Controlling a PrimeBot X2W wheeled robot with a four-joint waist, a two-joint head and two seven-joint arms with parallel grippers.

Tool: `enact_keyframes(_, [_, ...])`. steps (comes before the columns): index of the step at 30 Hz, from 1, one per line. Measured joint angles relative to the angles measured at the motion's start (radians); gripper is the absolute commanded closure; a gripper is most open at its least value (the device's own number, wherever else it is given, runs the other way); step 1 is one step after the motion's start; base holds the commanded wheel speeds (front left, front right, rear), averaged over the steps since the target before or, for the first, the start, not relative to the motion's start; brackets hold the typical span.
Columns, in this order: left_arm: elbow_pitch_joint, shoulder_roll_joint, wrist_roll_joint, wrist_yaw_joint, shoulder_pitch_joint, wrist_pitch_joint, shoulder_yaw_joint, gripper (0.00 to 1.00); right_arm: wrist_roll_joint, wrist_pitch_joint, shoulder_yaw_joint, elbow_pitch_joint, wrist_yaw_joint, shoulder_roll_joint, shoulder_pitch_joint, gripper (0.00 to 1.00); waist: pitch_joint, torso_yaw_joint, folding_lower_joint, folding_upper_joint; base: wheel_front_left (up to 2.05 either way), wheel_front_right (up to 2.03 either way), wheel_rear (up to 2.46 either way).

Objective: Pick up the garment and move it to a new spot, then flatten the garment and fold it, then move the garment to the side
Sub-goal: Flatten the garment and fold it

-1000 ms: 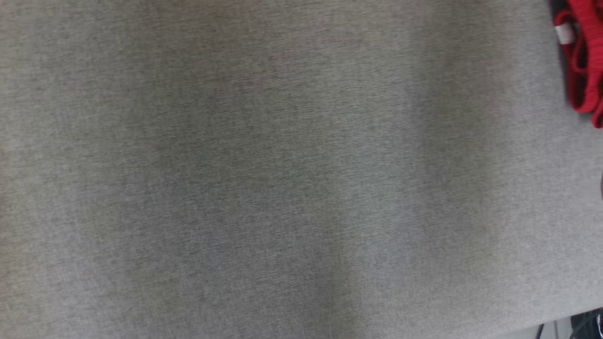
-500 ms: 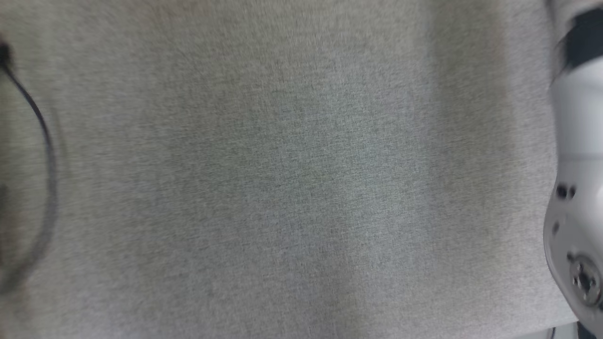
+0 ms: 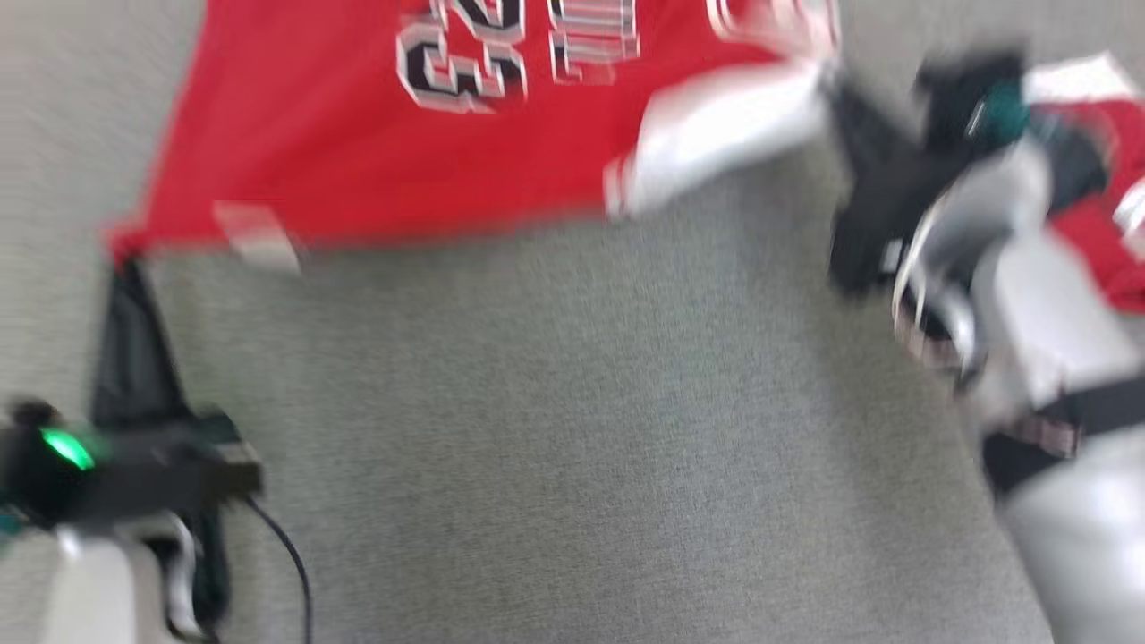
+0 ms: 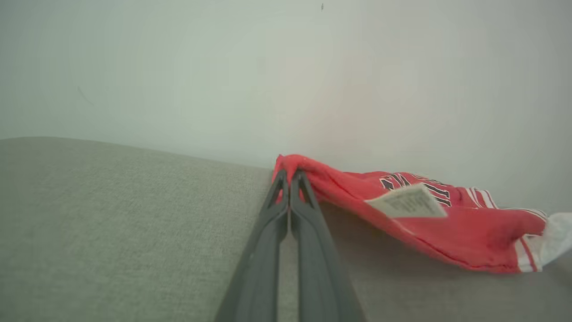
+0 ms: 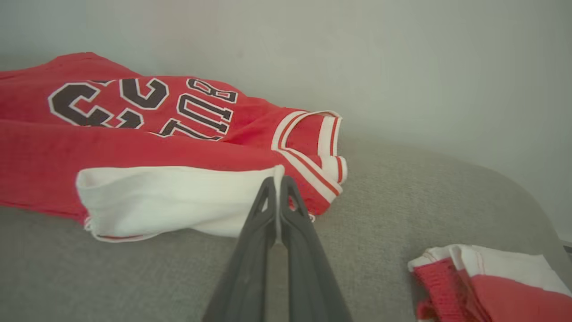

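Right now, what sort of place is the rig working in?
Likely an indoor setup for folding clothes: a broad gray fabric-covered surface, a bare pale wall behind it, and a red jersey laid out, with a second folded red-and-white garment off to one side.

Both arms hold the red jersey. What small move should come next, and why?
Probably draw the left gripper and right gripper slightly apart to tauten the jersey. Their jaws pinch a red corner and the white panel, yet it sags, folded over itself, onto the grey surface.
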Motion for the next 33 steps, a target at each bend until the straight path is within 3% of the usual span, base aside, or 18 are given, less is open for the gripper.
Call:
enact_keyframes(5, [-0.003, -0.032, 0.006, 0.000, 0.126, 0.000, -0.012, 1.00, 0.022, 0.137, 0.006, -0.209, 0.000, -0.082, 0.235, 1.00, -0.102, 0.018, -0.0001, 0.0000, 0.00, 0.00, 0.00])
enact_keyframes(9, [-0.022, -0.049, 0.000, -0.001, 0.244, 0.000, -0.007, 1.00, 0.019, 0.238, -0.047, -0.364, 0.000, -0.097, 0.425, 1.00, -0.188, 0.035, -0.0001, -0.0001, 0.00, 0.00, 0.00])
enact_keyframes(21, [-0.039, -0.060, -0.002, 0.006, 0.448, 0.000, -0.114, 1.00, 0.035, 0.567, -0.181, -0.618, 0.000, -0.111, 0.804, 1.00, -0.312, 0.112, 0.0001, 0.0000, 0.00, 0.00, 0.00])
enact_keyframes(26, [-0.002, -0.061, 0.052, 0.006, 0.483, 0.000, -0.146, 1.00, 0.060, 0.699, -0.213, -0.726, 0.000, -0.110, 0.912, 1.00, -0.336, 0.137, 0.0001, 0.0000, 0.00, 0.00, 0.00])
enact_keyframes(33, [0.070, -0.049, 0.126, 0.006, 0.502, 0.000, -0.182, 1.00, 0.081, 0.841, -0.264, -0.787, 0.000, -0.088, 1.035, 1.00, -0.326, 0.135, 0.0002, 0.0001, 0.00, 0.00, 0.00])
